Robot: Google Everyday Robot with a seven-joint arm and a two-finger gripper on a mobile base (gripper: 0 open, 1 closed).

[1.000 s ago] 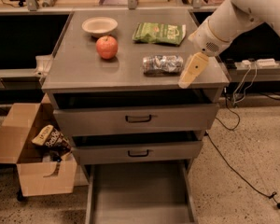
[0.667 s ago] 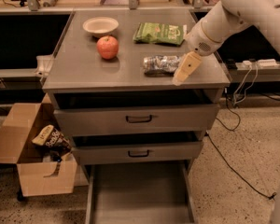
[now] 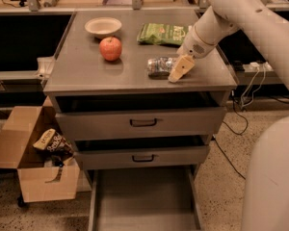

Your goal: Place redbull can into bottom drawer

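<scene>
As claw (image 3: 180, 69) sits beside redbull can (image 3: 159, 67), apple (image 3: 111, 48) nr.

gripper (image 3: 181, 69) at the can (image 3: 159, 66) on the cabinet top (image 3: 82, 73), bottom drawer (image 3: 144, 201) open below

the can lies on its side near the front right of the grey cabinet top, and the gripper reaches down from the right, close against the can's right end. behind the can lies a green chip bag (image 3: 164, 34); to the left stand a red apple (image 3: 111, 48) and, further back, a pale bowl (image 3: 103, 27). the top drawer (image 3: 101, 124) and middle drawer (image 3: 111, 158) sit slightly ajar. the bottom drawer is pulled out, its flat grey floor showing. an open cardboard box (image 3: 24, 153) with snack packets sits on the floor to the left.
</scene>
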